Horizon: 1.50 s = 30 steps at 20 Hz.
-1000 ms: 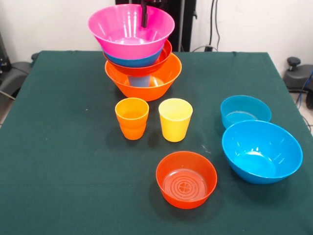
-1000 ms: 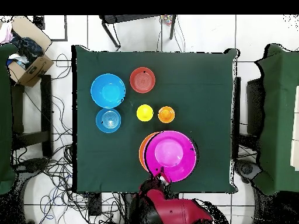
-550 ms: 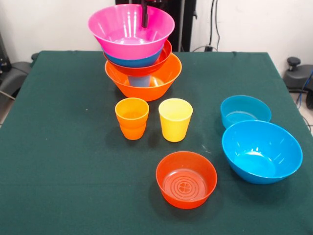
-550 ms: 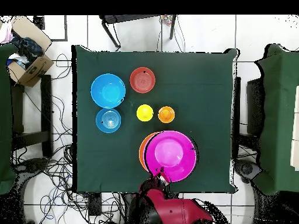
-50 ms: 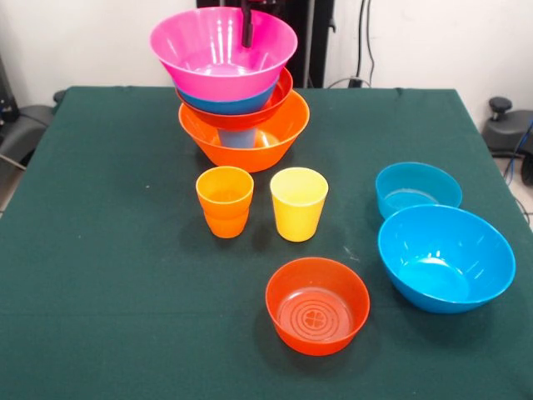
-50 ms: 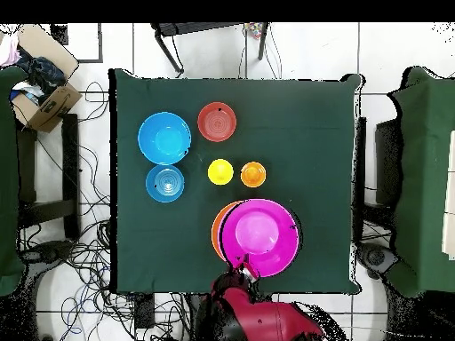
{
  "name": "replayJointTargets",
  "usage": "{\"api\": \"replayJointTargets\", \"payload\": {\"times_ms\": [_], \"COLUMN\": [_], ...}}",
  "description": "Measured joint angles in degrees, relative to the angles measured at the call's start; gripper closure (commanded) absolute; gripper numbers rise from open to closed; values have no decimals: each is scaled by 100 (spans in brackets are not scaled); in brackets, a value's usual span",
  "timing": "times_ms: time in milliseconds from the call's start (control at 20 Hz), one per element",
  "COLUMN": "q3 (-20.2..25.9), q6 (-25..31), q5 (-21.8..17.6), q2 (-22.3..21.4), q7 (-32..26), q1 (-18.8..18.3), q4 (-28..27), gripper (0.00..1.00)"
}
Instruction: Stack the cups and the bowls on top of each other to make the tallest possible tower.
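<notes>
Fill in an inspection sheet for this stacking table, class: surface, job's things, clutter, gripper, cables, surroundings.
Surface: dark green cloth-covered table, flat.
Job's things: tower of glossy plastic bowls: big pink bowl on top, then blue, then red-orange, big orange bowl as base, a blue cup showing inside. Loose: orange stepped plastic cup, yellow plastic cup, red-orange bowl, large blue bowl, small blue bowl.
Clutter: nothing seen on the table.
Gripper: gripper, a dark part reaching into the pink bowl at its far rim; open or shut cannot be told.
Cables: tangled cables on the floor.
Surroundings: cardboard box, white wall.
</notes>
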Motion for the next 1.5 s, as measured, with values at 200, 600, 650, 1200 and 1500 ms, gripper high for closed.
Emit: {"api": "replayJointTargets", "payload": {"times_ms": [200,600,650,1200,1500], "q3": [16,117,122,155,186], "q6": [137,491,514,767,814], "q5": [0,-1,-1,-2,-2], "q2": [-23,-243,-260,-479,-588], "q7": [0,0,0,0,0], "q1": [-1,-19,-20,-22,-22], "q4": [0,2,1,2,3], "gripper": [0,0,0,0,0]}}
